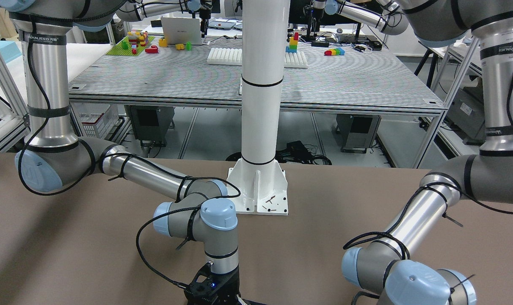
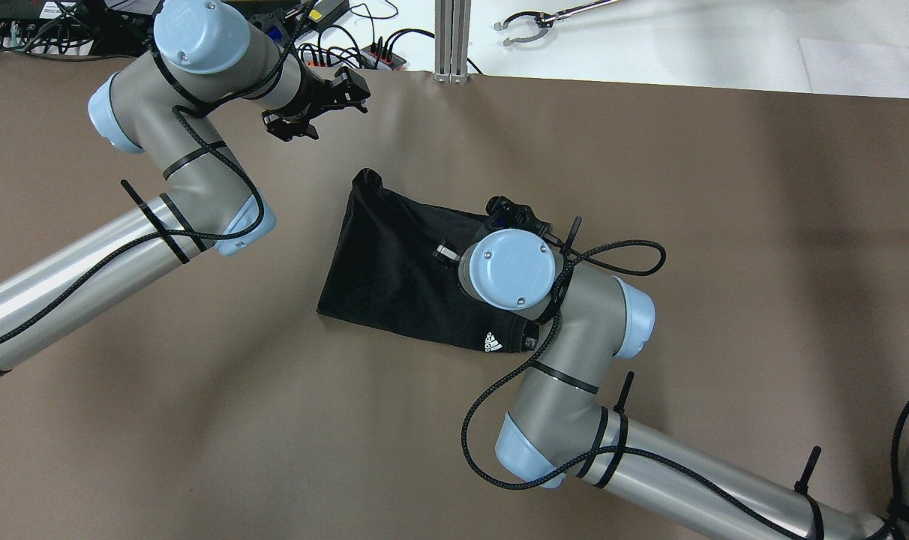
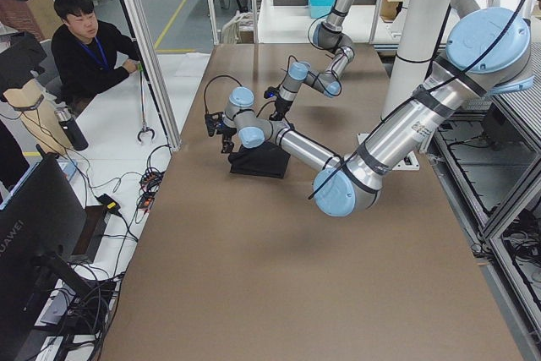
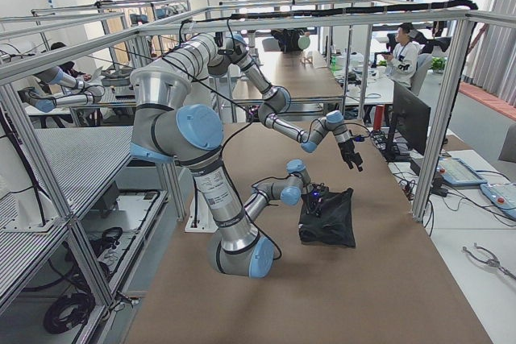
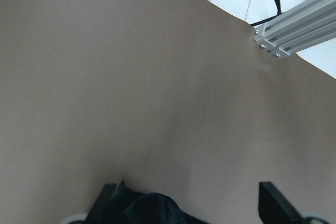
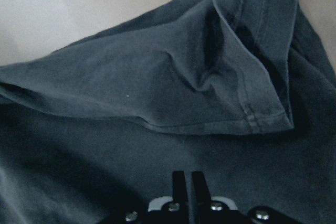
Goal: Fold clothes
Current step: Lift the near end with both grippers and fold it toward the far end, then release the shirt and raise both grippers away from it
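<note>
Overhead view, left to right. The left gripper (image 2: 316, 105) is hovering above the brown table (image 2: 724, 225), jaws spread wide and released. The clothes (image 2: 394, 262), one black garment, are lying partly folded at mid-table, with a white logo (image 2: 493, 343) facing up at the near edge. The right gripper (image 6: 188, 182) is pointing down over the garment's right part, jaws partly open and closing.
</note>
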You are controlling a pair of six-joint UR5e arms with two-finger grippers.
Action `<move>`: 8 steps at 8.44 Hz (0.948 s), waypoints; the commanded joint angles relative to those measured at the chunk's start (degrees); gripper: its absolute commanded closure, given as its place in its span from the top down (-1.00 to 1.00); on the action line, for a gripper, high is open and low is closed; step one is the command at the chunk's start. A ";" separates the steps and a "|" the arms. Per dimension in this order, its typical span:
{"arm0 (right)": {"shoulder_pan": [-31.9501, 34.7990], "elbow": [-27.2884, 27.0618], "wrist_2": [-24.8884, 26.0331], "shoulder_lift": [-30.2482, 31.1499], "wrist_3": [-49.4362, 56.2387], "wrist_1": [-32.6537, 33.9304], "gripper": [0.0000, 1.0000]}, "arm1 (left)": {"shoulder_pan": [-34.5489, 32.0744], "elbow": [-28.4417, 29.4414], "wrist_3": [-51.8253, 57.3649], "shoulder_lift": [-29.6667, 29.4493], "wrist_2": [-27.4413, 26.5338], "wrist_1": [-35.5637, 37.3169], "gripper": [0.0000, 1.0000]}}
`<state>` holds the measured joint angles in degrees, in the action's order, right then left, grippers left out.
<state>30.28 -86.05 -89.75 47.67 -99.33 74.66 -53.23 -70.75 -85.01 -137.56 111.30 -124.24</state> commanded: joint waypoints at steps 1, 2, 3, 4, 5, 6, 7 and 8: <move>-1.01 4.92 0.81 -0.55 2.90 -0.12 -1.00 | 0.06 -0.01 0.02 0.62 0.05 -0.39 0.89; -0.49 5.98 3.50 -0.64 4.74 -0.73 -1.00 | -0.03 -0.01 0.02 0.62 0.05 -0.39 0.89; 1.00 6.86 6.05 -0.91 6.15 -0.83 -1.00 | -0.03 -0.01 0.02 0.62 0.05 -0.39 0.89; 3.97 9.65 6.08 -3.00 8.60 -2.05 -1.00 | -0.03 -0.01 0.11 0.62 0.05 -0.39 0.89; 6.70 17.77 6.17 -6.76 9.06 -5.63 -1.00 | -0.03 -0.01 0.11 0.71 0.05 -0.39 0.89; 10.29 24.38 6.17 -9.58 10.02 -10.53 -1.00 | -0.03 -0.09 0.11 1.06 0.05 -0.48 0.89; 13.37 24.62 5.82 -10.39 13.08 -10.67 -1.00 | -0.03 -0.09 0.11 1.58 0.05 -1.09 0.89; 15.84 24.62 5.82 -11.01 14.15 -10.67 -1.00 | -0.03 -0.79 0.11 2.37 0.14 -1.61 0.89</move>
<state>40.71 -64.23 -83.81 38.89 -88.31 65.76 -53.26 -70.86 -84.91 -136.32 111.36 -125.00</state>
